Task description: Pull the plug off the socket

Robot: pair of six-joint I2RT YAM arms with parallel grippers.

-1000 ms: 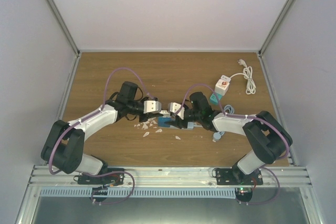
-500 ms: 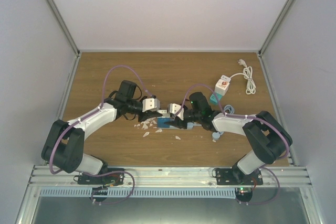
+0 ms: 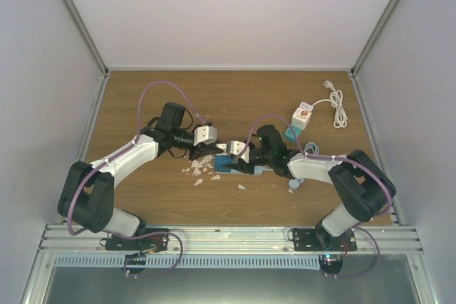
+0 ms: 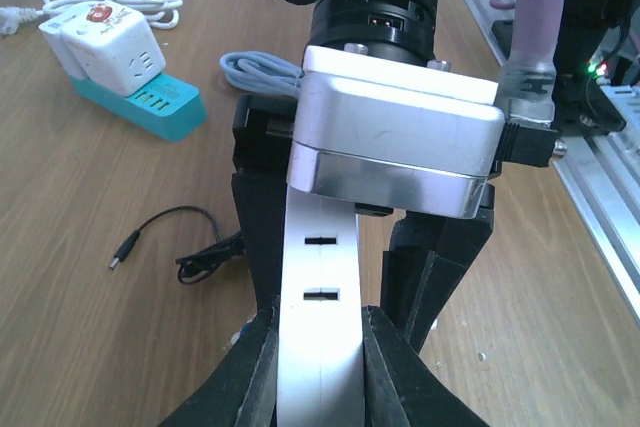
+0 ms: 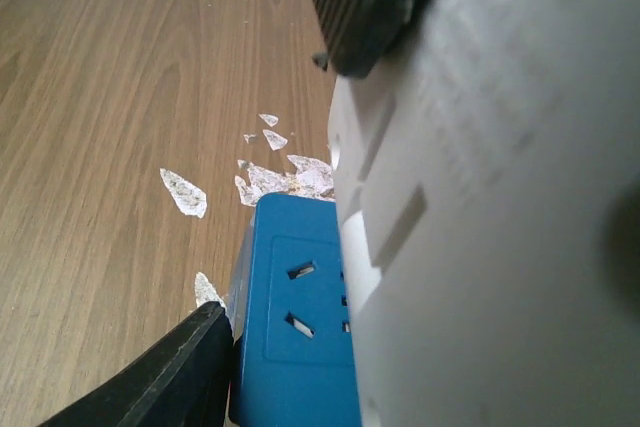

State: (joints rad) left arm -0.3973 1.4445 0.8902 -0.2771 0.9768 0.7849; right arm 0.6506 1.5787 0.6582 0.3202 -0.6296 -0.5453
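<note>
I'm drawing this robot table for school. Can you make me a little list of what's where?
left gripper: shut on flat white plastic plug
right gripper: black finger against blue plastic socket block; grip unclear
plug out yet: cannot tell
litter: white shards beside the socket block
also: white cube socket on teal base

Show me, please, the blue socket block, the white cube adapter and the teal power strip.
blue socket block (image 5: 295, 377): right wrist view, slotted top face.
white cube adapter (image 4: 105, 42): left wrist view, centre of the cube.
teal power strip (image 4: 175, 115): left wrist view, exposed end.
</note>
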